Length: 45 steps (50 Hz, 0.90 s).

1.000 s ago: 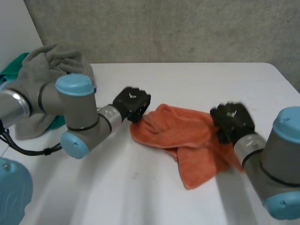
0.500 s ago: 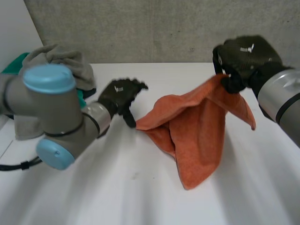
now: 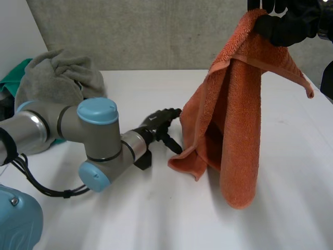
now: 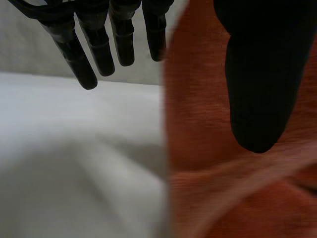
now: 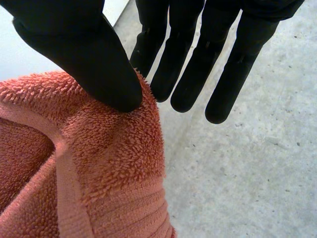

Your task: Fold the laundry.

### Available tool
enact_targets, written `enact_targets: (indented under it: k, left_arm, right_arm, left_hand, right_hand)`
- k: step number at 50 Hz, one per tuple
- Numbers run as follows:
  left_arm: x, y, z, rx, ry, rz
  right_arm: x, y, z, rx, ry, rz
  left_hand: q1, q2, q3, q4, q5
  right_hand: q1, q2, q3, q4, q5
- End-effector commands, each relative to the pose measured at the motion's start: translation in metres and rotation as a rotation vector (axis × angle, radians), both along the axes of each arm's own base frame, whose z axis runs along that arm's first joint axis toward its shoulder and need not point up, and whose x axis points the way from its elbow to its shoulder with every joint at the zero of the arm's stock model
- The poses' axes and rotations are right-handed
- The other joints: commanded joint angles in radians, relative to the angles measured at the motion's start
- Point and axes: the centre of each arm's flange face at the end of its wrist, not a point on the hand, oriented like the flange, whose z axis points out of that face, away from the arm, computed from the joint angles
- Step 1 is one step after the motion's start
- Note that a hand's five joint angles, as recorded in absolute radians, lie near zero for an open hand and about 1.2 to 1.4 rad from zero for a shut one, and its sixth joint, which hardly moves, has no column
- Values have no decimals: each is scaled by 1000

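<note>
A white table [image 3: 130,219] spreads across the head view, its top smooth and matte, its far edge running straight along the foot of the wall. Behind it stands a grey concrete wall [image 3: 156,31] with a rough, speckled face and a faint upright seam near the middle. At the wall's left end a plain white panel [image 3: 15,36] leans in along a slanted edge.
</note>
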Motion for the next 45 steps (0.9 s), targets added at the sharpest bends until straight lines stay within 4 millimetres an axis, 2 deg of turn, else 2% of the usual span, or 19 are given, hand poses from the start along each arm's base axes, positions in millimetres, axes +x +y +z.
enact_targets:
  k: [1,2,4,5,8,12,15,19,23,25,31,35,37,38,39,40,45]
  left_arm:
    - [-8,33,-3,93,29,-82]
    - [-1,27,11,59,38,-42]
    - [10,13,25,21,42,24]
    - [25,-2,37,-14,38,94]
    - [45,-20,50,-75,7,174]
    - [62,-22,52,-121,-80,190]
    - [71,-8,45,-119,-157,174]
    - [70,17,26,-79,-217,122]
    - [53,42,16,-69,-227,53]
    - [45,46,14,-83,-221,35]
    - [29,38,-5,-87,-215,19]
    - [9,45,-11,-89,-194,-25]
    - [-1,45,-10,-88,-167,-31]
    - [-3,44,-11,-86,-160,-25]
    - [-4,42,-12,-82,-155,-12]
    - [-4,35,-12,-82,-143,33]
    - [3,11,7,-101,-99,229]
  right_arm:
    - [2,-8,-11,30,27,-6]
    - [3,-9,-13,36,32,-6]
    - [4,-12,-17,45,37,-5]
    - [3,-13,-18,46,39,-6]
    - [0,-16,-19,51,41,-20]
    - [0,-16,-18,48,40,-20]
    - [0,-15,-14,35,32,-18]
    - [1,-12,-10,28,17,-10]
    - [1,-10,-5,15,6,-8]
    - [1,-8,0,3,-3,-9]
    - [-2,-2,17,-33,-49,-3]
    - [-4,2,25,-47,-78,3]
    - [-4,3,28,-49,-91,7]
    - [-4,3,28,-47,-95,7]
    - [-5,3,28,-46,-98,8]
    - [-6,2,28,-40,-103,2]
    - [-7,-2,19,-11,-95,-13]
  left_hand:
    - [136,135,134,134,131]
    - [136,135,134,134,131]
    - [131,129,128,128,125]
    - [131,129,128,128,125]
    - [119,118,116,116,114]
    - [110,109,107,107,105]
    - [110,109,107,107,105]
    - [110,109,107,107,105]
    - [93,91,90,90,87]
    - [87,85,84,84,81]
    - [66,65,63,63,61]
    - [72,70,69,69,67]
    - [168,167,166,166,163]
    - [300,298,297,297,294]
    - [504,503,502,502,499]
    - [998,996,995,995,992]
    - [1052,1051,1050,1049,1047]
  right_hand:
    - [294,226,217,205,243]
    - [294,226,217,205,243]
    - [294,226,217,205,243]
    - [294,226,217,205,243]
    - [294,226,217,205,243]
    - [294,226,217,205,243]
    - [294,226,217,205,243]
    - [294,226,217,205,243]
    - [294,226,217,205,243]
    - [294,226,217,205,243]
    - [294,226,217,205,243]
    - [294,226,217,205,243]
    - [294,226,217,205,243]
    - [294,226,217,205,243]
    - [294,226,217,205,243]
    - [294,226,217,205,243]
    - [294,226,217,205,243]
